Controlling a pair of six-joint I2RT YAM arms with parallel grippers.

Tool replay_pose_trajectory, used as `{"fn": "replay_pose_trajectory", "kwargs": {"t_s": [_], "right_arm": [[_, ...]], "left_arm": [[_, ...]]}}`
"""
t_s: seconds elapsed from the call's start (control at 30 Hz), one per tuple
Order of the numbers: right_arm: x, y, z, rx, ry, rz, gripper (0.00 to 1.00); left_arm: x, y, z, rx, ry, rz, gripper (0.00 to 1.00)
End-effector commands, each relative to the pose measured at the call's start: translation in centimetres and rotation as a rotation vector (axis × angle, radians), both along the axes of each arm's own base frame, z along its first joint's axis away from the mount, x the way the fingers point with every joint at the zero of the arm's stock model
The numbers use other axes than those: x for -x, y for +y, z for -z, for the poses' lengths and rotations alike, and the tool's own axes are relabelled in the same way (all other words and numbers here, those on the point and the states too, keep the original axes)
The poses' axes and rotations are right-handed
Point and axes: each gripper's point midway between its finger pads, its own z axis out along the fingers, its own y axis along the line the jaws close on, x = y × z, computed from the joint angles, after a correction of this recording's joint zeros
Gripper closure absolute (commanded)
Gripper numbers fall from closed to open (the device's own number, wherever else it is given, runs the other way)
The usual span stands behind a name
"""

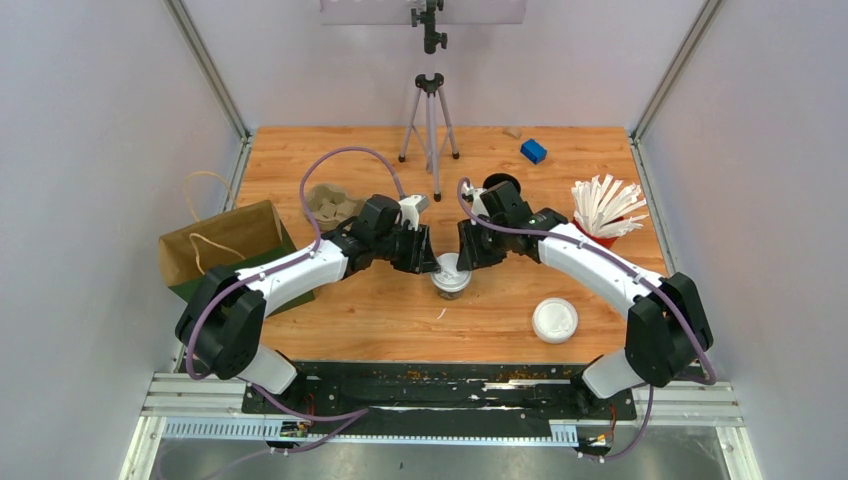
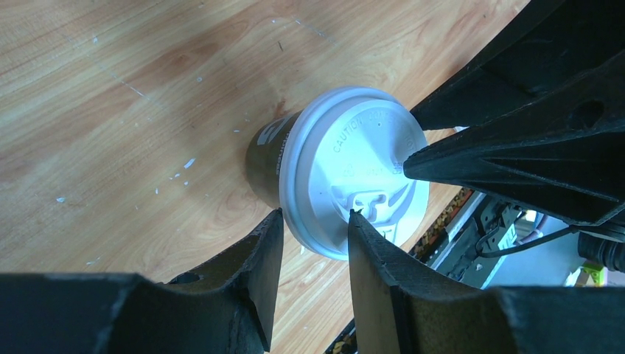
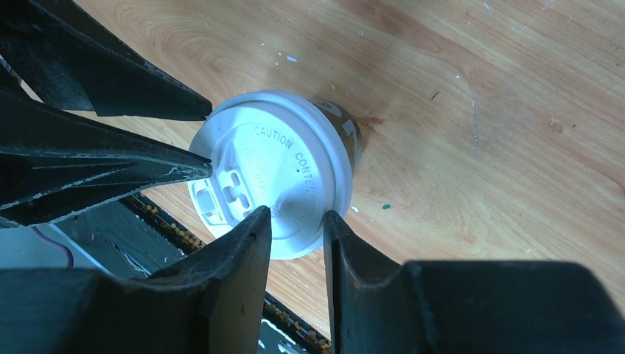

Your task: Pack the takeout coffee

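The cup [image 1: 451, 285] stands mid surface [image 1: 370, 315] w/ its white lid [image 2: 354, 162] on. Left claw [image 2: 315, 217] & right claw [image 3: 293, 215] each sit half apart over the lid's rim; can't tell if they pinch it. Risk: a crooked push could tip the cup or pop the lid off. Lid says "CAUTION"; the cup's white mark can't be read.

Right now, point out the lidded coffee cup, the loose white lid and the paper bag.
lidded coffee cup [image 1: 451, 275]: top view, centre of its lid.
loose white lid [image 1: 555, 320]: top view, its middle.
paper bag [image 1: 225, 243]: top view, its brown side panel.
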Motion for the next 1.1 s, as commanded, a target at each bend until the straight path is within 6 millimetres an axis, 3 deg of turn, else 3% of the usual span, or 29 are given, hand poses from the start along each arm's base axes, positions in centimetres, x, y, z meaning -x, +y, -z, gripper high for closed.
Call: {"fn": "replay_pose_trajectory", "kwargs": {"t_s": [0.0, 0.43, 0.63, 0.73, 0.93, 1.07], "right_arm": [[1.4, -1.4, 3.2, 0.067, 0.068, 0.022, 0.67], [3.9, -4.2, 7.8, 0.15, 0.144, 0.089, 0.67], [4.2, -5.0, 8.9, 0.159, 0.155, 0.119, 0.67], [3.4, -3.7, 6.4, 0.095, 0.125, 0.1, 0.66], [0.7, -1.3, -3.5, -0.12, -0.046, 0.059, 0.63], [-0.3, -1.9, -4.6, -0.187, -0.053, 0.057, 0.62]], "left_arm": [[0.8, 1.2, 2.5, -0.076, 0.04, -0.01, 0.55], [1.2, 1.8, 3.6, -0.104, 0.051, -0.018, 0.56], [1.0, 1.9, 3.7, -0.112, 0.044, -0.011, 0.56], [1.0, 1.5, 3.5, -0.104, 0.032, 0.017, 0.56], [0.9, 1.1, 3.1, -0.09, 0.01, 0.051, 0.56], [0.9, 0.9, 2.8, -0.085, 0.003, 0.067, 0.56]]}}
